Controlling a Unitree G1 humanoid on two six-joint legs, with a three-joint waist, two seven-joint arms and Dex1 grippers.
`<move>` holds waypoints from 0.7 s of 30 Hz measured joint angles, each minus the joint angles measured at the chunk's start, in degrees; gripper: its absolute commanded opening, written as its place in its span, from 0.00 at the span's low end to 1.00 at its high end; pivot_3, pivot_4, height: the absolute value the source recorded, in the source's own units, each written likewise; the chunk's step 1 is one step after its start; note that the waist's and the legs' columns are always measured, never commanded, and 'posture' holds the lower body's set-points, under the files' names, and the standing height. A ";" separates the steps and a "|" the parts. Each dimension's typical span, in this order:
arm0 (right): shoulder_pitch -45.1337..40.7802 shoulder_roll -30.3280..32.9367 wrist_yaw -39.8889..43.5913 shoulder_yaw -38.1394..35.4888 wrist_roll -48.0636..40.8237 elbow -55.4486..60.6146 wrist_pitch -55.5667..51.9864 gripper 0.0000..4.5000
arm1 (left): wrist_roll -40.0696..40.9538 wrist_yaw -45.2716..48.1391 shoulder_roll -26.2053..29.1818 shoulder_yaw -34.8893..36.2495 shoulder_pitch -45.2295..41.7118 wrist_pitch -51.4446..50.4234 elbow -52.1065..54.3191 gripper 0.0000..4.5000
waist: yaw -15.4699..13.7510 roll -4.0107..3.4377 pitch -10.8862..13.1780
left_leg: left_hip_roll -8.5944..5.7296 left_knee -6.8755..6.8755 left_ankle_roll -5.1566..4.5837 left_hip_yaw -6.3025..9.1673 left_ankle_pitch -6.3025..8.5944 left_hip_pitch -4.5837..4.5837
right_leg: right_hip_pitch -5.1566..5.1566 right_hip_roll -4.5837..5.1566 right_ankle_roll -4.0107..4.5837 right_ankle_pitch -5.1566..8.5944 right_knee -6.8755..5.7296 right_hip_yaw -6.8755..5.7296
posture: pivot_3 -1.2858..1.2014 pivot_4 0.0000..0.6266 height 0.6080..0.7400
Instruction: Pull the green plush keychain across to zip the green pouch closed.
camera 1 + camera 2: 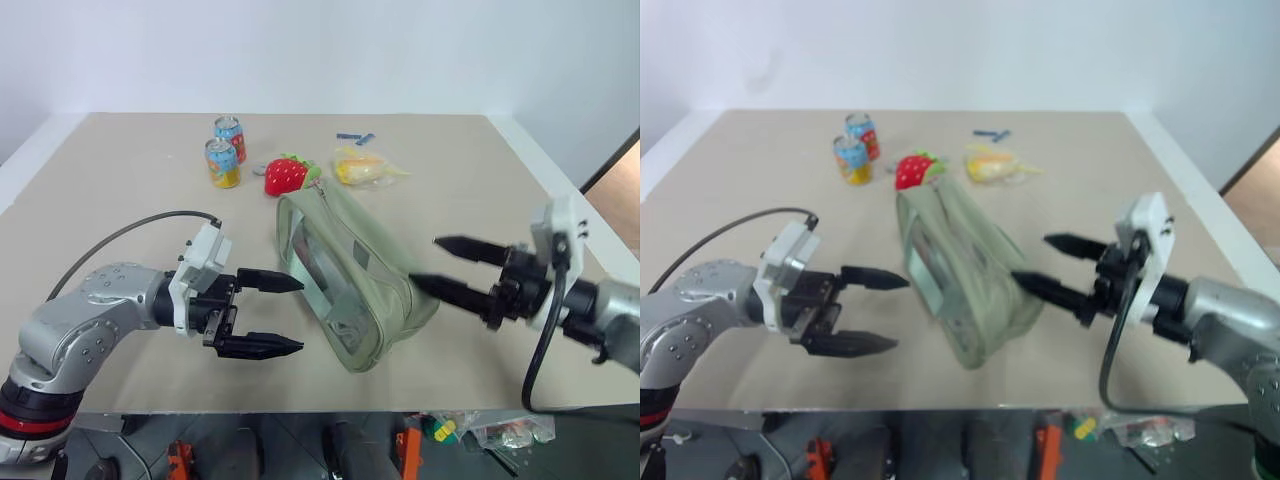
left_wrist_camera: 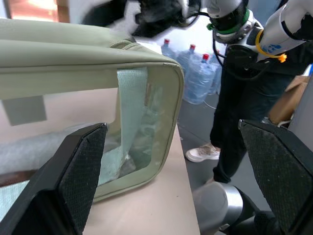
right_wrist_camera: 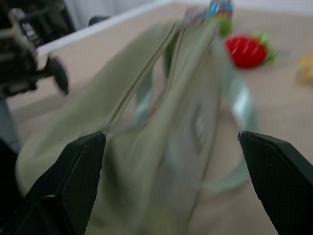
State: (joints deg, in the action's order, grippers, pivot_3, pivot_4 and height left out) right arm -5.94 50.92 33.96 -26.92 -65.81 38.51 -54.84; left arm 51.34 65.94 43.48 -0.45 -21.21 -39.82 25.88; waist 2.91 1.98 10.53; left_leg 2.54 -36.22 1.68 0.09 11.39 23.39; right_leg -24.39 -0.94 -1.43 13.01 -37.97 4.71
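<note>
boxy sage fabric green pouch (image 1: 365, 275), clear plastic side panels

Left arm: enters from the lower left, grey forearm angled up toward the middle, black cable arching over it.
Left wrist: white camera block on top, just behind the gripper.
Left gripper (image 1: 276, 315): points level toward the robot's right, empty.
Left fingers (image 1: 272, 281): two black tapered fingers, one above the other, spread wide apart.
Right arm: enters from the right edge, grey forearm reaching inward, black cable looping below it.
Right wrist: white camera block standing above the gripper.
Right gripper (image 1: 437, 265): points toward the robot's left, slightly downward, empty.
Right fingers (image 1: 470, 247): two black tapered fingers, spread wide apart.
</note>
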 measured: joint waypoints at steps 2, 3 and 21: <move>1.22 -0.64 -1.44 0.26 -0.22 1.49 0.40 1.00 | -0.47 0.50 -0.24 -0.56 -0.58 0.03 -0.17 0.99 | 0.00 0.04 0.00 | 0.01 -0.03 0.00 0.05 0.00 -0.01 | 0.03 -0.02 0.00 -0.01 0.00 -0.04 | 0.52 0.24 1.00; 1.62 -1.39 -2.00 0.92 -0.18 2.01 0.56 1.00 | -0.73 0.70 -0.39 -0.88 -0.96 0.06 -0.21 0.99 | -0.04 0.06 0.01 | 0.02 -0.10 0.00 0.12 0.00 -0.01 | 0.05 -0.04 0.00 -0.01 0.00 -0.08 | 0.52 0.24 1.00; -2.51 3.74 6.72 11.23 9.48 -3.35 6.84 0.02 | -2.70 0.45 -1.79 -1.47 -1.67 0.00 -0.43 1.00 | -0.07 0.06 0.03 | 0.00 -0.12 0.00 0.03 0.00 -0.01 | 0.04 -0.02 0.00 0.00 0.00 -0.01 | 0.52 0.24 1.00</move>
State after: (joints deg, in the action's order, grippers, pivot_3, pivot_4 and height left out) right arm -8.45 54.66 40.68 -15.68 -56.33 35.16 -48.00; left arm 48.64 66.39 41.69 -1.91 -22.88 -39.82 25.44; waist 2.84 2.04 10.56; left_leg 2.54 -36.35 1.68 0.12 11.39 23.38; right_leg -24.36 -0.96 -1.43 13.01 -37.97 4.71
